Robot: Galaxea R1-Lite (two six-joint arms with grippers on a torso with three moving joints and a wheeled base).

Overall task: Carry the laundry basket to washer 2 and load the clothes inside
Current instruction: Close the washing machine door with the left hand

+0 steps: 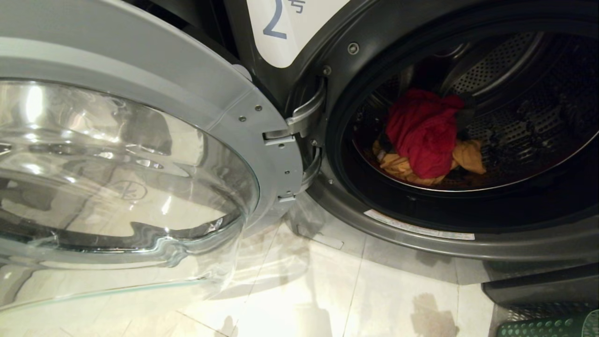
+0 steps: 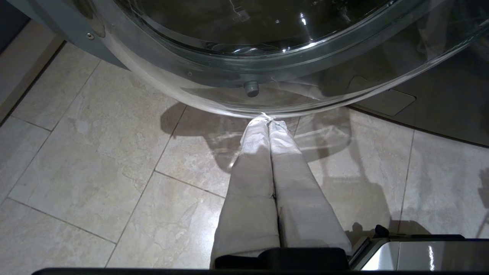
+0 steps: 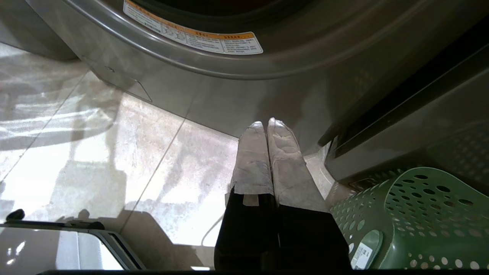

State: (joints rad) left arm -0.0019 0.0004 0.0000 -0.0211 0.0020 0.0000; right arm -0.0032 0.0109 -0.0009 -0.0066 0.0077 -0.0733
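From my head, I see washer 2 (image 1: pixel 468 140) with its big round door (image 1: pixel 126 154) swung wide open toward nine o'clock. Inside the drum, near the middle, a red garment (image 1: pixel 423 133) lies on top of a yellow one (image 1: pixel 468 157). I cannot pick out a denim piece in there. Down at five o'clock, just a corner of the laundry basket (image 1: pixel 543 326) peeks in, on the floor beside the washer. I see none of my arms here.

From my left wrist, my left gripper (image 2: pixel 267 121) points at the tiled floor (image 2: pixel 95 152), its fingers pressed together and holding nothing. The tip sits just under the rim of the glass door at twelve o'clock.

From my right wrist, my right gripper (image 3: pixel 265 124) is pressed together too, with nothing in it. It hangs low before the washer's front, below the yellow warning sticker (image 3: pixel 195 34) at twelve o'clock. The green basket is at four o'clock, just beside my gripper, and I cannot see inside it.

I think the loading is done or nearly done, and both my arms are parked. Next I should check the basket for any cloth left; if none, push the door closed.
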